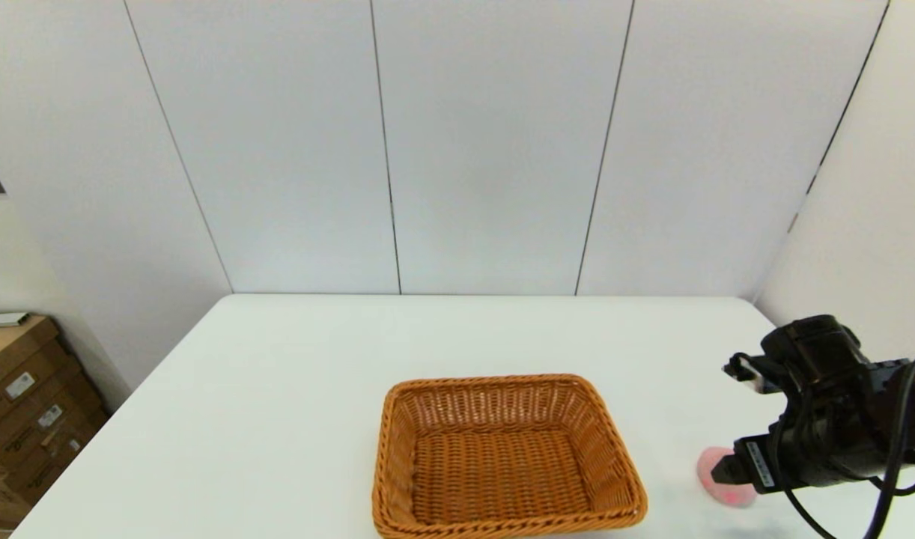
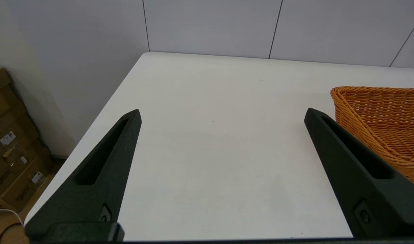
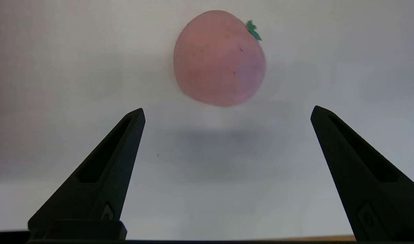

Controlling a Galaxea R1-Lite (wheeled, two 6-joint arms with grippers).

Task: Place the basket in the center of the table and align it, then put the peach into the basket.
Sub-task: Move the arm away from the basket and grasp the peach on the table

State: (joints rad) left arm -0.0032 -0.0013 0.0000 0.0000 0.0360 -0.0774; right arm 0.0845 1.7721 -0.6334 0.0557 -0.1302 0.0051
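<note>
The right hand (image 3: 227,112) hangs low over the bench (image 1: 293,389), out to the right of the wicker basket (image 1: 507,457), with its black wrist body angled down and inward toward the basket and a cable looping beneath it. Its two fingers (image 3: 105,169) are spread wide apart with nothing between them, and the peach (image 3: 219,57) lies on the bench just beyond the tips, not touching either finger. In the head view a fingertip covers a small part of the peach (image 1: 716,468): most of it shows at the hand's near-basket side, well apart from the basket's right rim. The wrist view shows the fruit whole, pale pink with a small green leaf (image 3: 253,29) at its top, though its outline is soft. The left hand (image 2: 222,115) is held to the left of the basket, over bare bench, fingers (image 2: 102,173) likewise wide apart and empty; it does not appear in the head view. The basket sits empty near the bench's front edge, its near rim cut off by the bottom of the head view, and only one corner (image 2: 379,125) enters the left wrist view.
</note>
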